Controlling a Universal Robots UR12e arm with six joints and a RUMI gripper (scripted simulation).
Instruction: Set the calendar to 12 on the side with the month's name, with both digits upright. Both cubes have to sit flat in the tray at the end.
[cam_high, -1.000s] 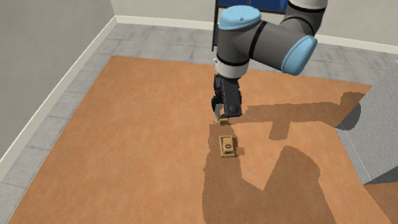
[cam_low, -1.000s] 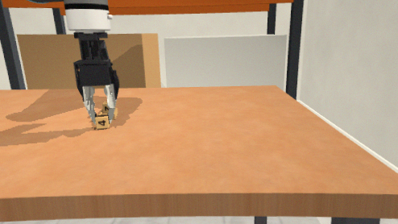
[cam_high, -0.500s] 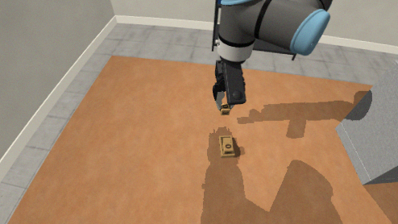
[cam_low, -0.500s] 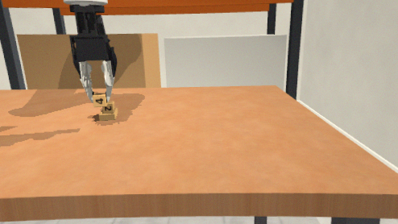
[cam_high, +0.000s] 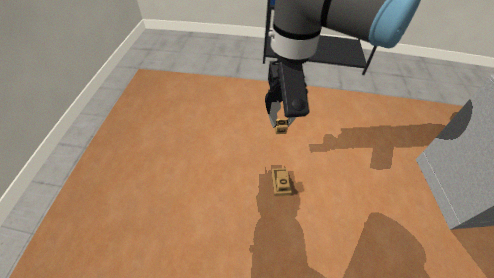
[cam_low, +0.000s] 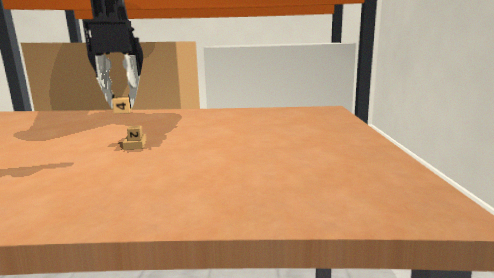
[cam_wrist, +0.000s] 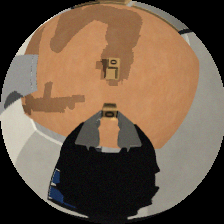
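- Exterior view shows the wooden tray (cam_high: 275, 188) (cam_low: 133, 145) (cam_wrist: 107, 73) on the orange table (cam_high: 175, 150) (cam_low: 300, 175) (cam_wrist: 165, 75), with one cube (cam_high: 283, 180) (cam_low: 134, 133) (cam_wrist: 114, 62) inside it.
- This cube has a 2 on the face toward the exterior camera, and the 2 looks turned from upright. On its top, a round 0 can be read from the top view.
- The cube stands at one end of the tray; the other end, nearer to the gripper (cam_high: 282, 124) (cam_low: 120, 102) (cam_wrist: 109, 116), is open.
- The gripper is holding the second cube (cam_high: 281, 127) (cam_low: 121, 105) (cam_wrist: 109, 110) between its fingertips, in the air and well apart from the tray.
- On the held cube, the exterior view shows a 4 lying on its side, and the wrist view shows a 0.
- Whether the month's name is on some face, I cannot tell.
- Around the tray there is wide room on the table; all edges of the table are well apart from it.
- A grey block (cam_high: 462, 165) stands at one side of the table in the top view, well apart from the tray.
- Behind the far edge, the exterior view shows a brown board (cam_low: 187, 75) and a pale board (cam_low: 280, 75).
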